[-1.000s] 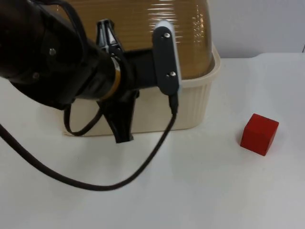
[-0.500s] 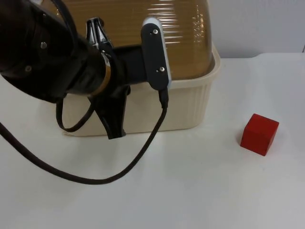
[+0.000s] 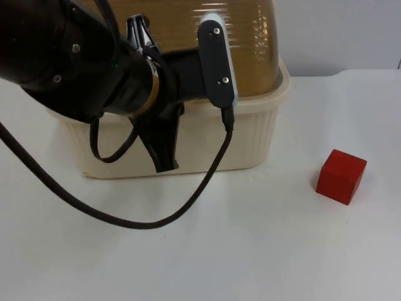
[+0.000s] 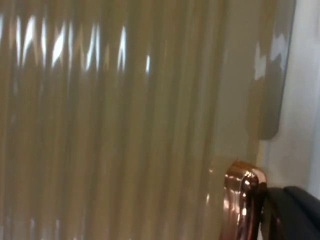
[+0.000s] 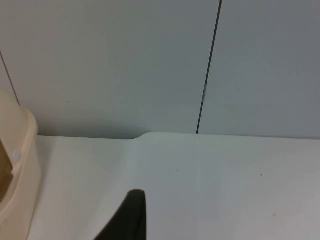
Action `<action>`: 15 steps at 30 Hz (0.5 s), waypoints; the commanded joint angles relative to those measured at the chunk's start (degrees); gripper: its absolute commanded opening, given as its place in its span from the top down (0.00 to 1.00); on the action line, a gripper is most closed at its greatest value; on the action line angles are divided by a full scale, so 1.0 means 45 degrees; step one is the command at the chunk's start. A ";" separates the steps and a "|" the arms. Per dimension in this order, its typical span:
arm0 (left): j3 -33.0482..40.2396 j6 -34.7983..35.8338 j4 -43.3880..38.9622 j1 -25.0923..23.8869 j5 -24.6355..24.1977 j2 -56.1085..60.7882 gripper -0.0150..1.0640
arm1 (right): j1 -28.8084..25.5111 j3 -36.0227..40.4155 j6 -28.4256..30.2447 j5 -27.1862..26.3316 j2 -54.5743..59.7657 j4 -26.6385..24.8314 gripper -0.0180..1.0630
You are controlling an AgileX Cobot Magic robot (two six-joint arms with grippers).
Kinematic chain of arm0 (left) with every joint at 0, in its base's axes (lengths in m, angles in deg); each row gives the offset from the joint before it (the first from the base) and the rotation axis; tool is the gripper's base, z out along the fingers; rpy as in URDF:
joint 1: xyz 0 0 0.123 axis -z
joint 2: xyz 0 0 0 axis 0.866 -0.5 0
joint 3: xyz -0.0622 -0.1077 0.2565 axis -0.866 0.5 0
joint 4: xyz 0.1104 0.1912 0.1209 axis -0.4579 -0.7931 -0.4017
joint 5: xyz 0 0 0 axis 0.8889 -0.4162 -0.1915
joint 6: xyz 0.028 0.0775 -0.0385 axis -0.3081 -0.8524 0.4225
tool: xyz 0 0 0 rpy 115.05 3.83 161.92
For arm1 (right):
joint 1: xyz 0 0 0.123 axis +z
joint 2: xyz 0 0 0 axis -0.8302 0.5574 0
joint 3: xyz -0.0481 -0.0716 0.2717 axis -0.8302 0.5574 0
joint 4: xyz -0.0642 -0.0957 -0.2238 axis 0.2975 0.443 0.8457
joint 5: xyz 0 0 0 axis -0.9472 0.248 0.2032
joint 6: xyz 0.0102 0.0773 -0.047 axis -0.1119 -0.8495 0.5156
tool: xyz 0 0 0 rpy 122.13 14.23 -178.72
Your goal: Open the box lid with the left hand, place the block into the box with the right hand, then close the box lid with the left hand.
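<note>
From above, we saw the left hand (image 3: 153,100) hanging over the front of the cream box (image 3: 250,135), one black finger (image 3: 164,147) running down the ribbed front wall, the other up against the amber lid (image 3: 250,44); the hand was closed, but whether it had hold of the lid, we could not tell. The lid lay down over the box, so we judged the opening step unfinished. The red block (image 3: 340,176) sat on the white table (image 3: 263,251), well apart from the box, untouched. Through the left wrist we got ribbed amber lid (image 4: 125,125) up close, with a shiny copper-coloured edge (image 4: 242,200) beside a black fingertip (image 4: 292,212). Through the right wrist we saw the box's cream corner (image 5: 20,170), bare table (image 5: 225,185) and the grey wall (image 5: 125,65); the right hand waited, open. The risk, we reckoned: that glossy ribbed lid could slip off a finger, or a crooked pull could drag the whole box across the table.
</note>
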 commanded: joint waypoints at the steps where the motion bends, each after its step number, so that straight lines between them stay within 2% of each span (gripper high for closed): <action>1: -0.0144 0.0012 0.0005 -0.0028 -0.0420 -0.0004 0.99 | -0.0048 -0.0082 0.0094 -0.0104 -0.0034 0.0119 0.01; 8: -0.0236 -0.0257 0.0005 -0.0028 -0.1177 0.0103 0.99 | -0.0048 -0.0082 0.0094 -0.0104 -0.0034 0.0119 0.01; 10: -0.0463 -0.0361 0.0005 -0.0028 -0.1703 0.0103 0.99 | -0.0048 -0.0082 0.0094 -0.0104 -0.0034 0.0119 0.01; 15: -0.1259 -0.0413 0.0005 -0.0028 -0.2049 0.0103 0.99 | -0.0048 -0.0082 0.0122 -0.0105 -0.0034 0.0119 0.01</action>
